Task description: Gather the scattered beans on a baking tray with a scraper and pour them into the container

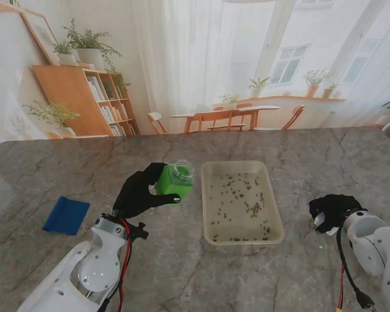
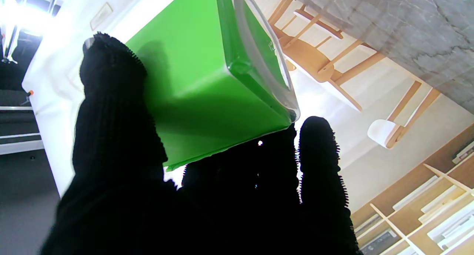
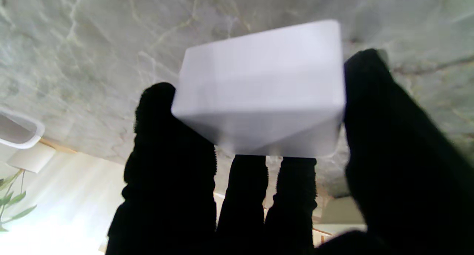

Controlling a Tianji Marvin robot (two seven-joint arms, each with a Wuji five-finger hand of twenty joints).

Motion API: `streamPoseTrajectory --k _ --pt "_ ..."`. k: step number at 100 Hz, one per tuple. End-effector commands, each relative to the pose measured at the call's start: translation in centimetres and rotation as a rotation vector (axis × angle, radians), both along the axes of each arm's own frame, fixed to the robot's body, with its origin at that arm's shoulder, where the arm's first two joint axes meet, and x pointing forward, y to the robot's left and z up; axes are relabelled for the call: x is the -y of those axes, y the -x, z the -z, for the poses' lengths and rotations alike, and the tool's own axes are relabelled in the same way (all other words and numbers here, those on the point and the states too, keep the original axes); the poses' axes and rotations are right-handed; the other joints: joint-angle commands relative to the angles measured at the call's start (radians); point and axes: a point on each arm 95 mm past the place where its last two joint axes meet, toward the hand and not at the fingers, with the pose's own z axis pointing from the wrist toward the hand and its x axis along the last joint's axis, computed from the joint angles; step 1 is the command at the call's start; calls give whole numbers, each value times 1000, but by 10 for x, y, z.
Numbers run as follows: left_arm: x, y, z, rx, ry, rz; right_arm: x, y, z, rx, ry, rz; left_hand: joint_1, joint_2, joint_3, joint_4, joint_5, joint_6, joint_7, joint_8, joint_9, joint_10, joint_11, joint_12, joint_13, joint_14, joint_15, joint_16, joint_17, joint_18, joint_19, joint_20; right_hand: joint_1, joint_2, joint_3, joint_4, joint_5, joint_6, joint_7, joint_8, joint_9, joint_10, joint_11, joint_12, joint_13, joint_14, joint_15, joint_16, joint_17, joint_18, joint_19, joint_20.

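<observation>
Green container pinched by left fingers; right fingers apparently pinch white lid.

Beans lie in the tray, container just left, probably lifted; scraper far left.

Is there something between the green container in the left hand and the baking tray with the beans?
Nothing visible. The green container sits in the left hand just left of the baking tray, with only bare table between them.
</observation>
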Motion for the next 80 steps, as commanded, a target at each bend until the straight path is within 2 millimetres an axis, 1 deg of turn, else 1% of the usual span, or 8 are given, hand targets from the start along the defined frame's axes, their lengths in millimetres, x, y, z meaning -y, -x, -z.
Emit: streamPoseTrajectory --k 1,25,29,32,36,49,68,80 --pt "2 0 1 -6 4 1 1 2 10 -35 -5 13 320 158 185 66 71 -220 156 66 95 -187 142 55 -5 -38 15 11 -5 8 -6 25 268 127 231 43 -18 20 44 -11 43 66 200 28 17 -187 95 -12 29 -153 -5 29" --pt "2 0 2 -15 3 1 1 3 21 -36 -2 44 320 158 184 66 72 -221 156 66 96 -187 142 55 -5 -37 16 11 -5 9 -5 25 236 157 222 59 -105 160 -36 -3 -95 139 215 2 -95 -131 140 -47 -35 -86 -67 -9" --pt "2 -1 2 -16 3 2 1 3 22 -39 -2 46 320 159 185 66 72 -221 156 66 95 -188 142 55 -4 -37 16 11 -6 7 -6 25 197 193 222 93 -126 205 -116 32 -163 154 241 -46 -154 -102 184 -65 -79 -23 -79 6" --pt "3 -1 2 -17 3 2 1 4 23 -45 0 44 320 158 184 66 72 -221 156 66 96 -188 142 55 -5 -37 16 11 -6 8 -6 25 154 226 229 150 -141 235 -191 75 -207 163 242 -80 -196 -88 204 -71 -111 15 -86 30" --pt "3 -1 2 -18 3 3 1 5 23 -53 7 40 321 161 186 67 72 -222 156 67 95 -189 142 55 -5 -37 16 11 -5 8 -6 25 100 246 221 189 -177 278 -283 71 -258 185 219 -121 -248 -59 203 -81 -168 65 -79 51" --pt "3 -1 3 -21 2 4 0 6 25 -79 2 50 322 160 185 66 72 -221 156 67 95 -190 142 55 -5 -37 16 11 -6 8 -6 25 10 261 178 200 -235 352 -527 81 -383 257 106 -163 -400 41 133 -103 -420 170 26 80" --pt "3 -2 3 -22 1 3 -2 8 25 -111 -13 53 320 158 183 66 72 -220 155 67 96 -187 142 56 -4 -38 17 12 -5 8 -5 26 -134 321 78 209 -294 374 -724 130 -507 327 -66 -200 -574 149 -8 -132 -654 239 3 37" --pt "3 -2 3 -24 0 2 -3 8 20 -125 -33 51 322 159 183 66 72 -219 155 67 96 -186 143 56 -5 -35 17 12 -6 8 -5 26 -194 385 -13 212 -332 390 -803 126 -548 361 -153 -227 -647 193 -88 -149 -735 256 -51 20"
